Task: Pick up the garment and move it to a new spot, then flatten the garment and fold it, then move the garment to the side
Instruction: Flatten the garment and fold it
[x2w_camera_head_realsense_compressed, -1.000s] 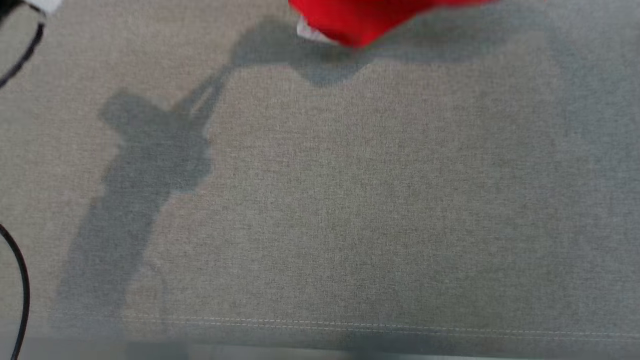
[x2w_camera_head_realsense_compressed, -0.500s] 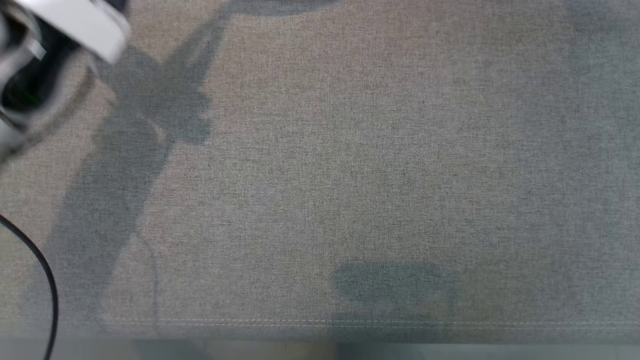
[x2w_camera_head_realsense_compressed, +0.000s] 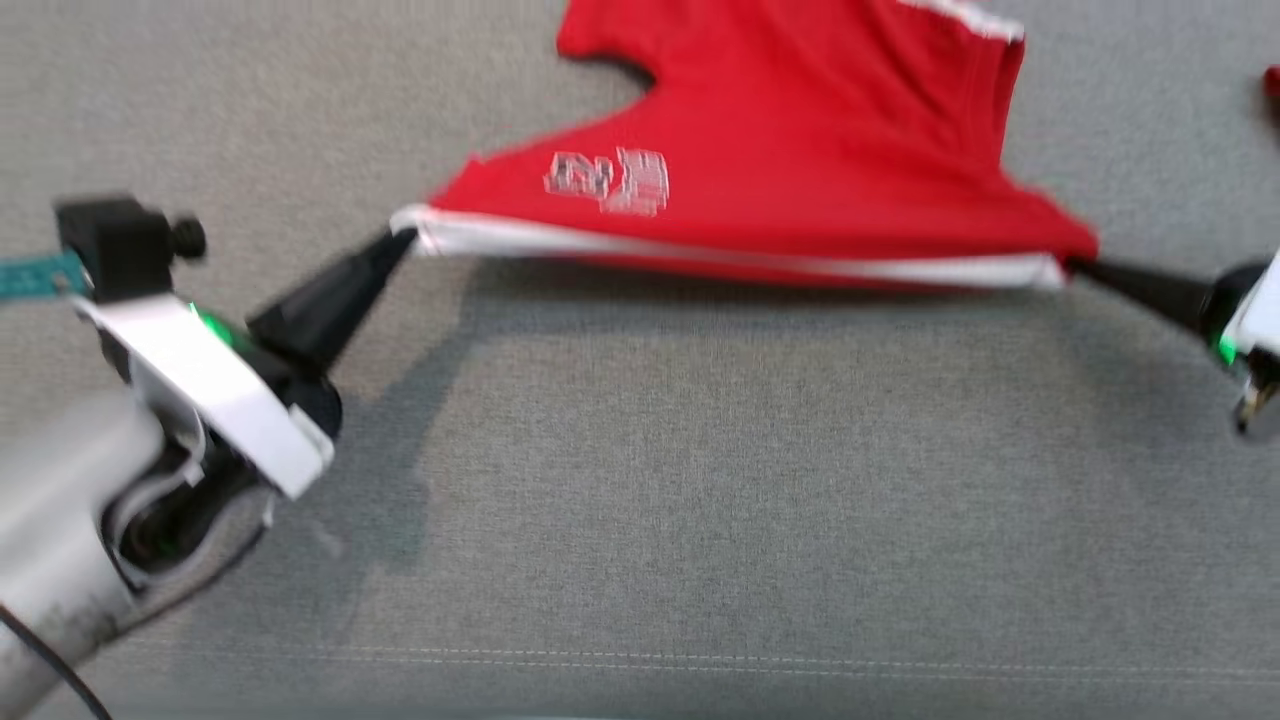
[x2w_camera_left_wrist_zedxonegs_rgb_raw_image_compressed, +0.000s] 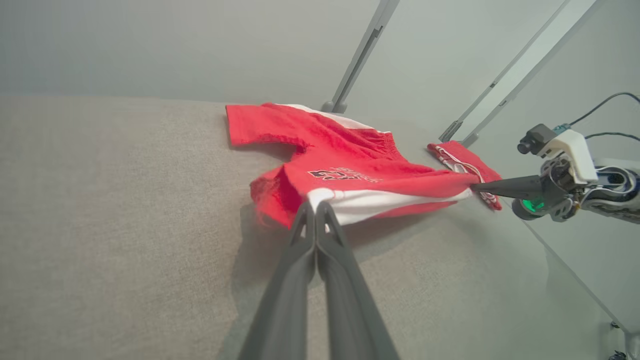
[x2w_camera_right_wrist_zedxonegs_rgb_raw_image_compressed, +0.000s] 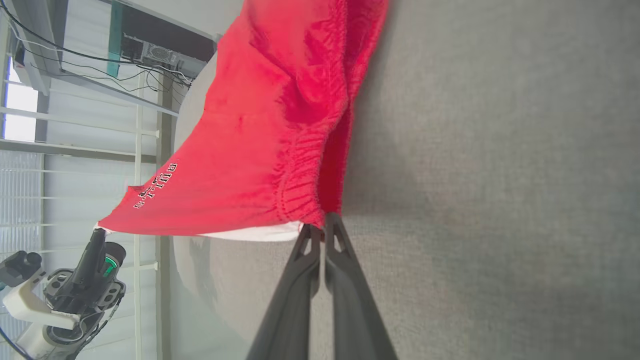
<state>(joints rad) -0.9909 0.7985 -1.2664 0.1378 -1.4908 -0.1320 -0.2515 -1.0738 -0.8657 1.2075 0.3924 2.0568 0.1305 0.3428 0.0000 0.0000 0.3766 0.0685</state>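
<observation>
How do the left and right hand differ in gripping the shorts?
Left hand grips the shorts at the stripe end near the print; right hand grips at the gathered waistband. In the head view, left hand points up-right, right hand leftward. Both are shut on the shorts.

Red shorts (x2w_camera_head_realsense_compressed: 800, 150), white hem band, pale lettering (x2w_camera_head_realsense_compressed: 605, 182) toward nine o'clock; grey heathered tabletop (x2w_camera_head_realsense_compressed: 700, 480) with a pale stitched line; black fingers (x2w_camera_head_realsense_compressed: 330, 300).
</observation>
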